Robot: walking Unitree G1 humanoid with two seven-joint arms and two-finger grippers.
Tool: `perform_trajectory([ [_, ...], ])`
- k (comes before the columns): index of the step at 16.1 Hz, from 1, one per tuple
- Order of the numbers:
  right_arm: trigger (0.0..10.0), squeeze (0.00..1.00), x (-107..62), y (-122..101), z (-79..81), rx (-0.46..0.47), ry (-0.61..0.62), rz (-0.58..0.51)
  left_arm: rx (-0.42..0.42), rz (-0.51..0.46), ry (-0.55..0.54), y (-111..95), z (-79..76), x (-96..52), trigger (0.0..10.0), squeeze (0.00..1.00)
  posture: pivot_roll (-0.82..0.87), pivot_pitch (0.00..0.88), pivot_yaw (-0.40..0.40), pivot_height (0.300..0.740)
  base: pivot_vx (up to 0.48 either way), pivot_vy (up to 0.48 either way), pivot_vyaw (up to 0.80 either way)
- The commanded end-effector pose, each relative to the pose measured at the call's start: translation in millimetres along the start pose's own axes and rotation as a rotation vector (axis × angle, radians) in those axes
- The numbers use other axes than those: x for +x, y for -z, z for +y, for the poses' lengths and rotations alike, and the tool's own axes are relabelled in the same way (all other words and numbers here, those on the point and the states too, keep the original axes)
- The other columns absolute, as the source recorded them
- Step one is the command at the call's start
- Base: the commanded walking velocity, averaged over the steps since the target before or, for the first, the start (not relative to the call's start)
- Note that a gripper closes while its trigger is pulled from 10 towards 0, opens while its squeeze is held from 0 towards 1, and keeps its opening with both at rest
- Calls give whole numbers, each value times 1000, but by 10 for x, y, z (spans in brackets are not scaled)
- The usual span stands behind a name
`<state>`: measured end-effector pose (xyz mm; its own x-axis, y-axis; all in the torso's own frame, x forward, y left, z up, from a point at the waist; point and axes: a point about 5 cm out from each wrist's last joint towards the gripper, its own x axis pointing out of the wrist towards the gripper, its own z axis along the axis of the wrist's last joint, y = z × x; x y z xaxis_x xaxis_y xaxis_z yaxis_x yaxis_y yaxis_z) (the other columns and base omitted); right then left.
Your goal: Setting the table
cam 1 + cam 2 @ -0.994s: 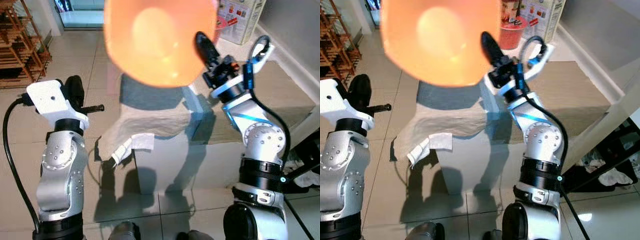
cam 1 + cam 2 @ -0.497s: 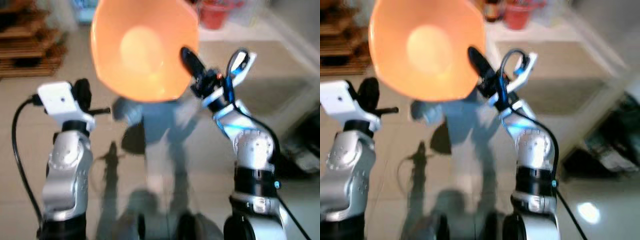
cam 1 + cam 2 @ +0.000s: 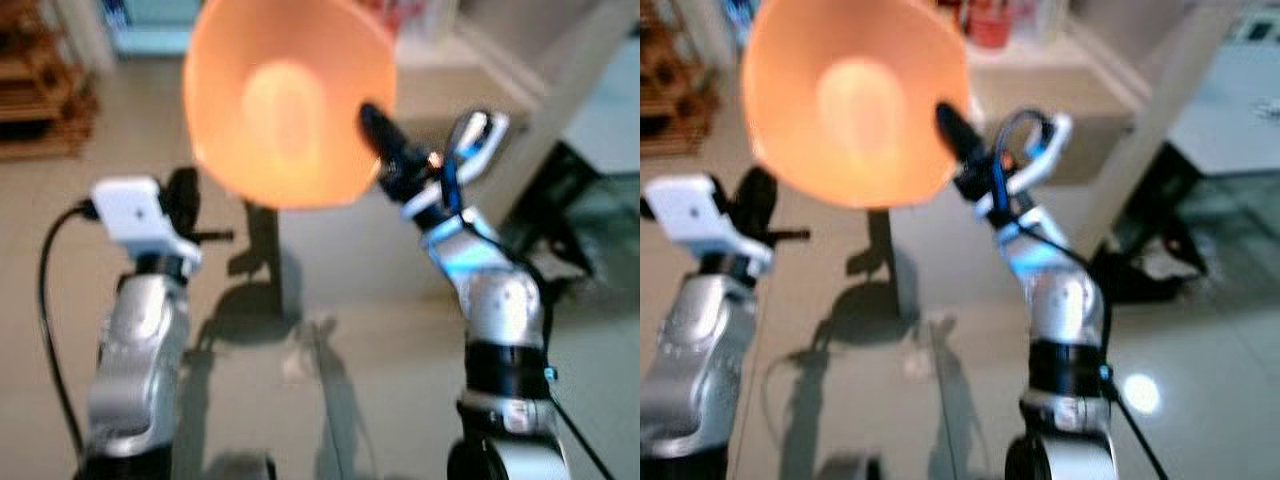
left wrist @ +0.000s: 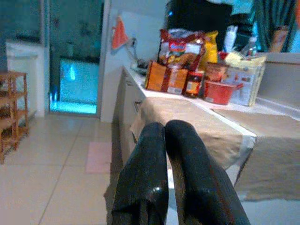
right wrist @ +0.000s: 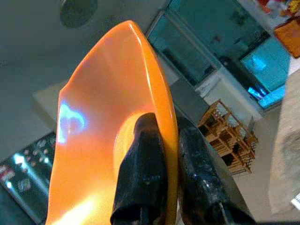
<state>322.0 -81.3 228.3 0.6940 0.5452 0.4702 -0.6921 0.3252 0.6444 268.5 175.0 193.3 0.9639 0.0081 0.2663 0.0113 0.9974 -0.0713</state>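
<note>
The orange bowl (image 3: 285,100) was up in the air close in front of the head camera, its open side turned toward the camera, pinched at its rim by the right hand (image 3: 372,122). In the right wrist view the two black fingers (image 5: 143,173) sat on either side of the thin orange wall (image 5: 108,136), one inside the bowl and one behind it, pressed onto the rim. The bowl spread up and away from that hand, toward the robot's left, and touched nothing else. Below the right hand ran the silver right arm (image 3: 497,310) with a blue cable looped beside the wrist.

The left hand (image 4: 164,136) was low and off to the bowl's left, well apart from it, holding nothing; its two black fingers were pressed together along their length. The white wrist block of the left arm (image 3: 140,215) sat beside it in the head view.

Beyond the left hand's fingertips stood a table (image 4: 206,124) covered with a beige cloth, with snack bags (image 4: 180,49), a box (image 4: 241,86) and a red tub (image 4: 219,91) crowded at its far end. A wooden rack (image 4: 11,112) stood off to one side on the pale tiled floor (image 3: 350,330). The head views were blurred.
</note>
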Motion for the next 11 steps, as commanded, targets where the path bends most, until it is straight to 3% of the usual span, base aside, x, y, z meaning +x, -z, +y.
perform_trajectory([
  [1, 10000, 0, 40, 17, 70, 25, -33, -38, -6, 16, 30, 51, -68, -23, 10000, 0, 3, 70, -21, 740, 0, -469, 0],
  [5, 10000, 0, 15, 89, 18, -32, -5, 4, -13, 39, 54, 127, -117, -48, 10000, 0, -2, 73, -12, 740, 0, -467, 0],
  [7, 10000, 0, 2, 150, -54, -114, 52, 41, -16, 45, 61, 149, -122, -54, 10000, 0, -5, 75, -8, 740, 0, -461, 0],
  [11, 10000, 0, -31, 250, -213, -158, 151, 109, -20, 50, 71, 169, -149, -65, 10000, 0, -4, 79, -8, 740, 0, -459, 758],
])
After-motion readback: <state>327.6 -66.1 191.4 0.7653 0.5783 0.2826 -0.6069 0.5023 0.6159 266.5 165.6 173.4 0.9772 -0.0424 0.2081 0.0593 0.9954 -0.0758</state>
